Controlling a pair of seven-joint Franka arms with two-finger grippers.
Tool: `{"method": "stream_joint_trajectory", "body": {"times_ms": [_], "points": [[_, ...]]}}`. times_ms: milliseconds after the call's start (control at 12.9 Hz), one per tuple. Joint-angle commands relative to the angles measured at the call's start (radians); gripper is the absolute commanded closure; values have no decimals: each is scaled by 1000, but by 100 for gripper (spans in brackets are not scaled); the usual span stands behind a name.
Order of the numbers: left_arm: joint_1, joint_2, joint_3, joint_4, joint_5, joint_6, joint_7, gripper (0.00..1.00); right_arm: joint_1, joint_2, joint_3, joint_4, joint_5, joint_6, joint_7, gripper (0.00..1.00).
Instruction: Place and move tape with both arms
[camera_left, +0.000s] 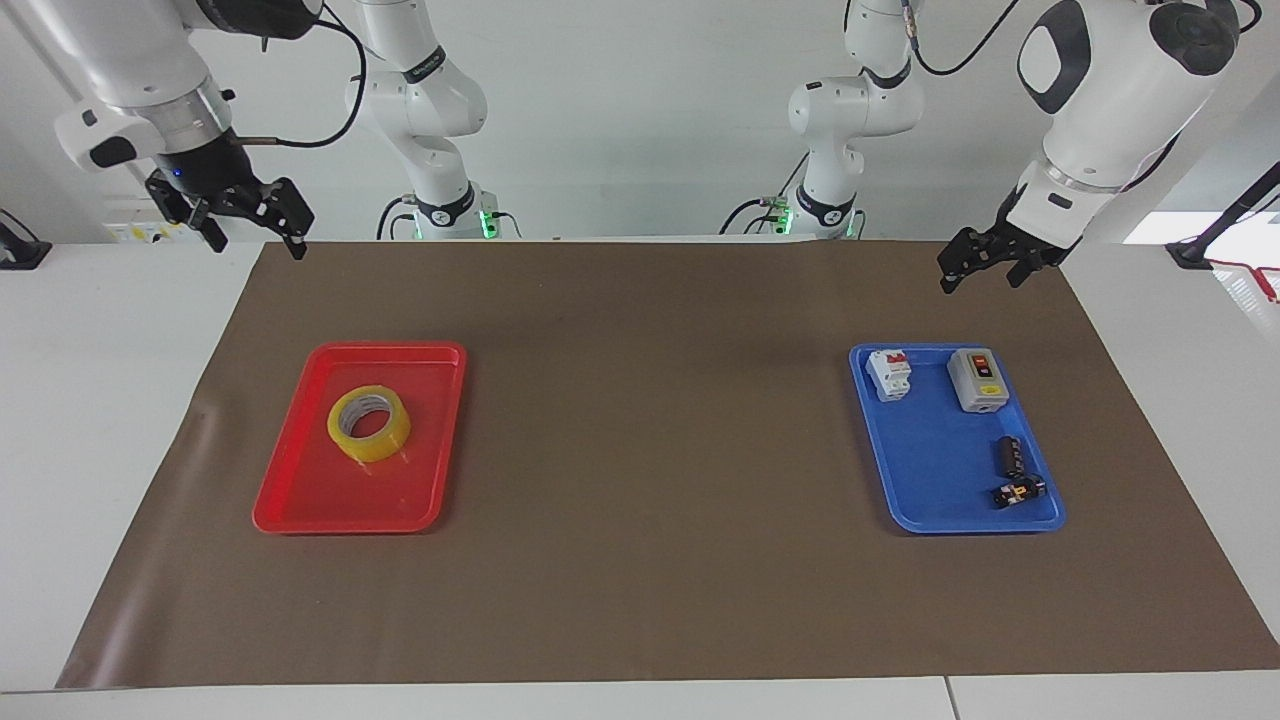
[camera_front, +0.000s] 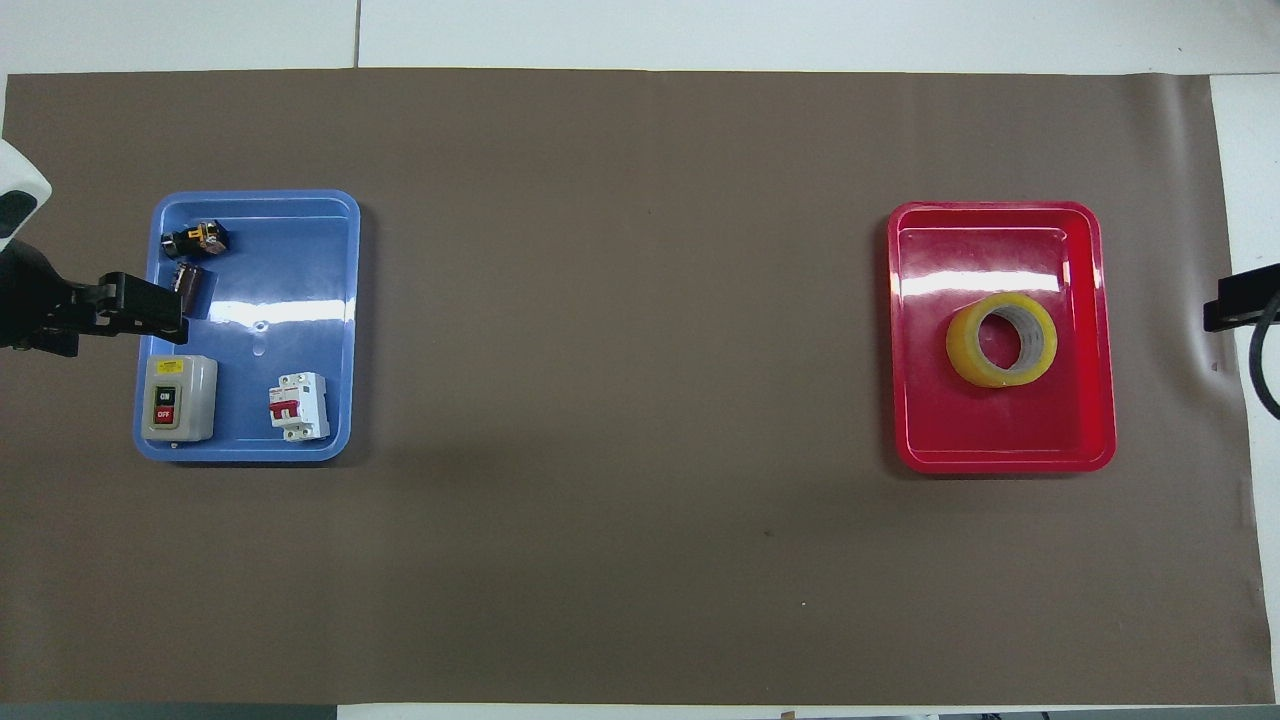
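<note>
The yellow tape roll lies flat in the red tray at the right arm's end of the table; in the overhead view the tape sits near the middle of the tray. My right gripper is open and empty, raised high over the right arm's end of the table, well clear of the tray; only its tip shows in the overhead view. My left gripper is open and empty, and waits in the air over the edge of the blue tray; it also shows in the overhead view.
The blue tray holds a white circuit breaker, a grey on/off switch box, a small black cylinder and a small black and yellow part. A brown mat covers the table.
</note>
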Motion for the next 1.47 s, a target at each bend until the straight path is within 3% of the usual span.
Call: {"method": "stream_joint_trajectory", "body": {"times_ms": [0,464,1392], "points": [[13,-19,-1,-19,-22,11,13,0,-4,19,5,-14,4,-13,48,0],[13,-19,-1,-19,-22,11,12,0,38,26,33,5,-2,-26,47,0],[13,-19,-1,-19,-22,11,12,0,27,23,28,5,10,-29,42,0]]}}
